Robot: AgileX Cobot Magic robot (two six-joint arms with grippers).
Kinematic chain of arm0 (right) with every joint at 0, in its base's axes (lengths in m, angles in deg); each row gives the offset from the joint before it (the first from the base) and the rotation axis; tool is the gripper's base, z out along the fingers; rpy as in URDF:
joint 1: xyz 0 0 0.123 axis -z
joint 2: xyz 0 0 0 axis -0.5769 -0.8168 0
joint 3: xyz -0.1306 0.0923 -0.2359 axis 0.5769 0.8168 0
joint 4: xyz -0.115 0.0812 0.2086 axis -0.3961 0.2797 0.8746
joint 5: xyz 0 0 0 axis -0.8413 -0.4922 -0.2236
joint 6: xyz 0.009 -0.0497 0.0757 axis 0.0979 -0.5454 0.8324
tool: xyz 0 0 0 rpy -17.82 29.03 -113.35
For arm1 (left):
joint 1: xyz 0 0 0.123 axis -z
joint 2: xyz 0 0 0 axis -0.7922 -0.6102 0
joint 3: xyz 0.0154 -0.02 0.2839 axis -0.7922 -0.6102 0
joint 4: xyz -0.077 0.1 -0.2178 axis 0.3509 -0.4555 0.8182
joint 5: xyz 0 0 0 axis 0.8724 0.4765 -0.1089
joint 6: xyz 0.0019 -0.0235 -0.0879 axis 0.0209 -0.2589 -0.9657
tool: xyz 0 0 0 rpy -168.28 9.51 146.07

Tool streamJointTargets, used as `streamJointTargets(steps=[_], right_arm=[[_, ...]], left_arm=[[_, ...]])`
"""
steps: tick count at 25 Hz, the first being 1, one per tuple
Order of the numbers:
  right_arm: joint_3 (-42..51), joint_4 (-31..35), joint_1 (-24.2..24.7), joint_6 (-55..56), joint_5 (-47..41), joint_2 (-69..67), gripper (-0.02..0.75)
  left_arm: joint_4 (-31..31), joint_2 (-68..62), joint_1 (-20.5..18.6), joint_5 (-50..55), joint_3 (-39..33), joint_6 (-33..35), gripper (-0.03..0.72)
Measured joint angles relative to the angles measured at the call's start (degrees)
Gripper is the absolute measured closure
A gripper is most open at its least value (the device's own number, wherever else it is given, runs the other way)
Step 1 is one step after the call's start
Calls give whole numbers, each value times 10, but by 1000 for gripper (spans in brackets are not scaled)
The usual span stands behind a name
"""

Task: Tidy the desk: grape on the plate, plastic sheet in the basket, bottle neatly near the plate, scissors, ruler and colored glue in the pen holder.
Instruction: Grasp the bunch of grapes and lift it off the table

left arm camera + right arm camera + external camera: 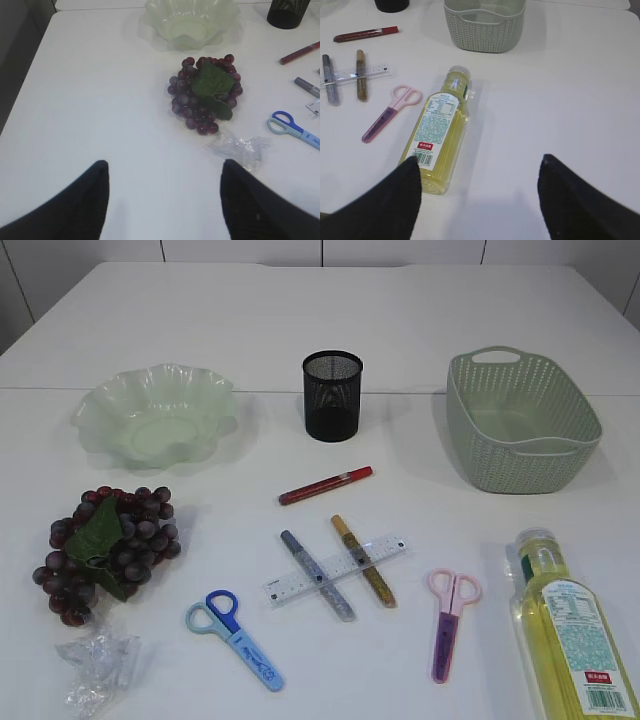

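A purple grape bunch (108, 550) (205, 95) lies front left, below the pale green wavy plate (155, 420) (190, 22). A crumpled clear plastic sheet (98, 665) (240, 149) lies at the front left corner. The yellow bottle (570, 625) (440, 130) lies on its side at front right. Blue scissors (235, 635) (292, 127), pink scissors (450, 620) (387, 117), a clear ruler (335, 568) (355, 75) and red (325, 485), grey (318, 575) and gold (363, 560) glue pens lie mid-table. My left gripper (162, 167) and right gripper (480, 167) are open and empty, over bare table.
A black mesh pen holder (332, 395) stands at the back centre. A green woven basket (520, 420) (485, 25) stands at the back right. The ruler rests across the grey and gold glue pens. Neither arm shows in the exterior view.
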Motion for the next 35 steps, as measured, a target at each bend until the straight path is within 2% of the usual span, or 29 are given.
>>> streamJointTargets(steps=[35], right_arm=[[0, 0, 0, 3, 0, 0, 176]], left_arm=[[0, 0, 0, 0, 0, 0, 215]])
